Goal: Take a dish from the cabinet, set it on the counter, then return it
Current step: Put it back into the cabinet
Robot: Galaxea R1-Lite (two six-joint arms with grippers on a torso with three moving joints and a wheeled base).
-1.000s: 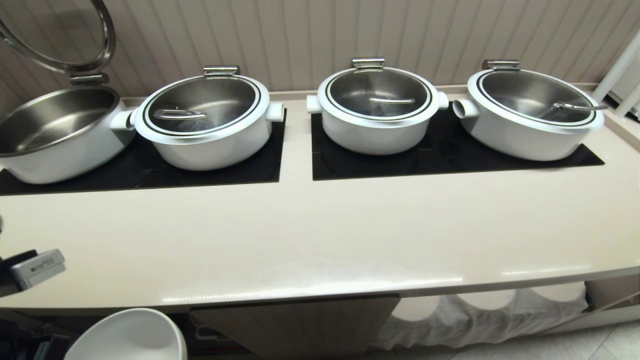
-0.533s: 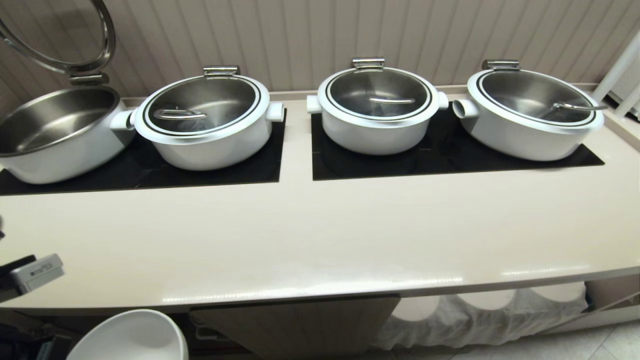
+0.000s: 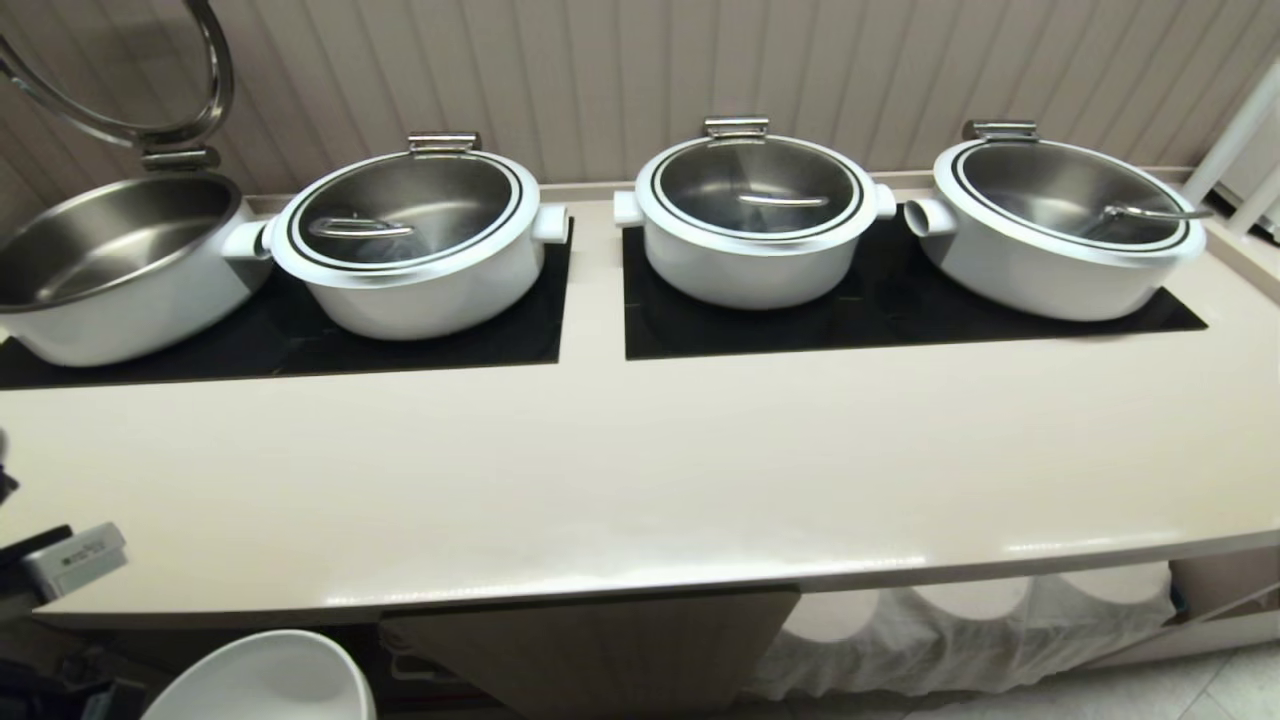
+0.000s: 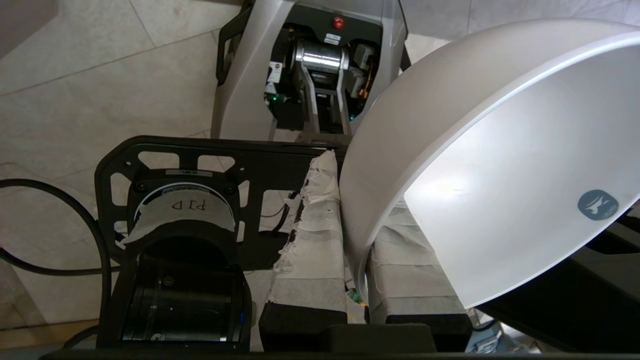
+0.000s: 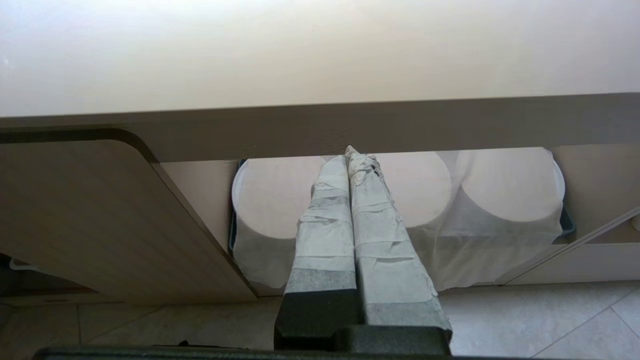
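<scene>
The dish (image 3: 262, 680) is a plain white bowl, hanging tilted just below the counter's (image 3: 640, 480) front edge at the lower left. In the left wrist view my left gripper (image 4: 357, 200) is shut on the dish (image 4: 500, 150), with one taped finger (image 4: 312, 240) outside its wall and the other inside the rim. Only a grey part of the left arm (image 3: 70, 555) shows at the head view's left edge. The cabinet's open door (image 3: 600, 650) stands out under the counter. My right gripper (image 5: 350, 156) is shut on nothing, parked low in front of the cabinet.
Three lidded white pots (image 3: 760, 215) and one open pot (image 3: 110, 270) sit on dark glossy panels (image 3: 900, 320) at the back of the counter. Cloth-draped round stacks (image 3: 960, 630) fill the space under the counter to the right of the door. Tiled floor (image 3: 1150, 690) lies below.
The dish and the left arm have sunk a little further below the counter's front edge. The right arm has not moved.
</scene>
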